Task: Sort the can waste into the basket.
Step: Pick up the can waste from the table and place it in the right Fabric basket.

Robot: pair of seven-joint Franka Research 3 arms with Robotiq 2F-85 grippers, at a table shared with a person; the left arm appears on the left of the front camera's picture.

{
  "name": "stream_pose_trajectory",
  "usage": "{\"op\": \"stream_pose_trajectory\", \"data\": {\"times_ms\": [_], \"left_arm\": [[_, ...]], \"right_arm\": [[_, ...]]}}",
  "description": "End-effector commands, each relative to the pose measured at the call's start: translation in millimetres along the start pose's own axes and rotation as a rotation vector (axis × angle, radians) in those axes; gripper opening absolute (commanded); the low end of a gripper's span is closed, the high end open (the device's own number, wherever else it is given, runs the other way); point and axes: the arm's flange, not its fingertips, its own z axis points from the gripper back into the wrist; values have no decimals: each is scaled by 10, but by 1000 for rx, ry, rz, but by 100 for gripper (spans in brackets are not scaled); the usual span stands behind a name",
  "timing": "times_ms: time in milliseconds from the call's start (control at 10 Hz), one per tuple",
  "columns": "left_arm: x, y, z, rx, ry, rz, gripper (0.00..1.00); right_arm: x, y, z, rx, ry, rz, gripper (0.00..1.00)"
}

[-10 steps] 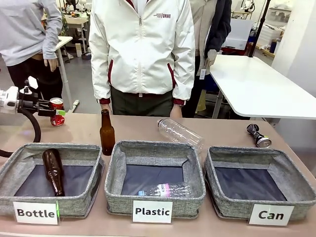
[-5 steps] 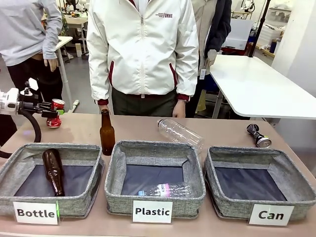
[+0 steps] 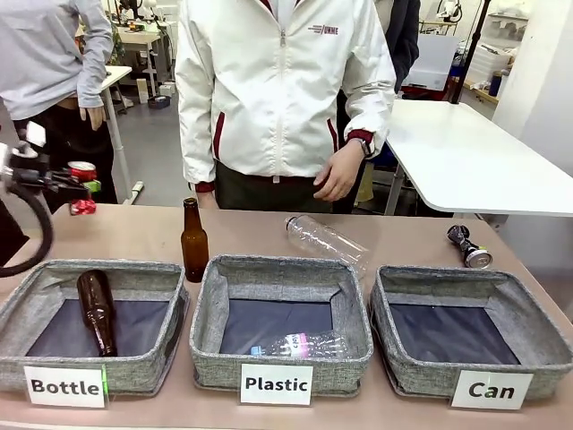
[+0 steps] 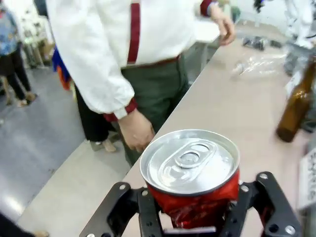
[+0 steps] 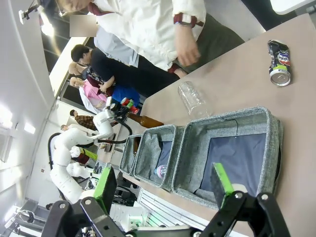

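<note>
Two cans are outside the "Can" basket [image 3: 421,374]: the crushed red can [image 4: 190,165] is clamped in the left arm's fingers [image 4: 148,219] far to that basket's left, the dark can [image 3: 469,247] lies on the table [image 3: 134,237] just behind it, and the right arm's fingers [image 5: 105,188] are spread wide, empty.

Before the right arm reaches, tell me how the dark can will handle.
The dark can lies on its side, so a nudge may roll it, though its dented middle would probably make it wobble. It looks crushed and thin-walled: likely light, and apt to crumple further when squeezed.
</note>
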Motion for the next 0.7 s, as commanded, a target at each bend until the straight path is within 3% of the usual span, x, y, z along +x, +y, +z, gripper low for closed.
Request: {"op": "stream_pose_trajectory", "data": {"times_ms": [0,200,300,400,600], "left_arm": [[449,-870,554,-86,-16,-129,0],[614,-1687,980,-263,4,-207,0],[576,-2066,1098,-257,18,-280,0],[478,-2291,1076,-258,33,-332,0],[327,-2346,966,-266,101,-330,0]], "right_arm": [[20,-2,3,18,-18,25,100],[20,-2,3,18,-18,25,100],[20,-2,3,18,-18,25,100],[20,-2,3,18,-18,25,100],[20,-2,3,18,-18,25,100]]}}
